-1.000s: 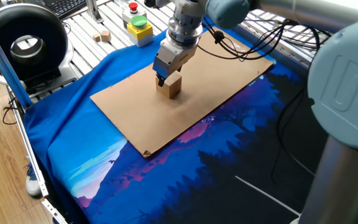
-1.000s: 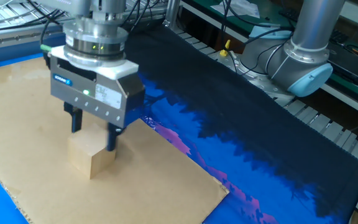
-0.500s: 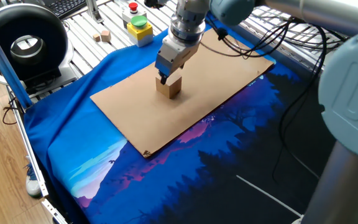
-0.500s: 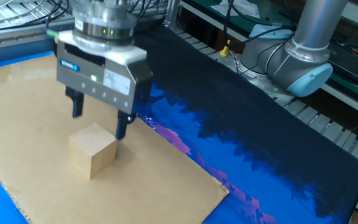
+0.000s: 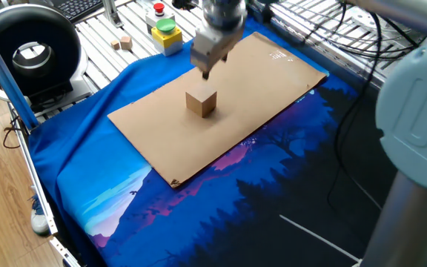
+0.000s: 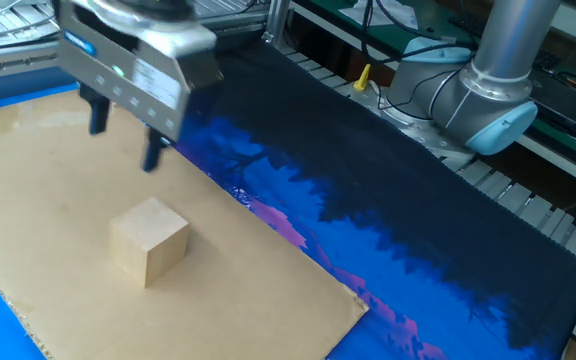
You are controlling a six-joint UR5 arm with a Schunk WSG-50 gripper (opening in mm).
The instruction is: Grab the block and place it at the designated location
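Your block [image 6: 148, 240] sits alone near the middle of the board [image 5: 273, 81], flat on its face and touching nothing else. Your gripper [image 6: 125, 135] hangs above it, well clear, its fingers [image 6: 152, 152] spread apart with nothing between them. The board lies on a blue cloth [image 5: 110, 193].

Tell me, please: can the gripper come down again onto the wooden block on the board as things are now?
Probably yes. The gripper hangs open above the board, and the block stands alone and upright with nothing over it or beside it, so the way down looks free.
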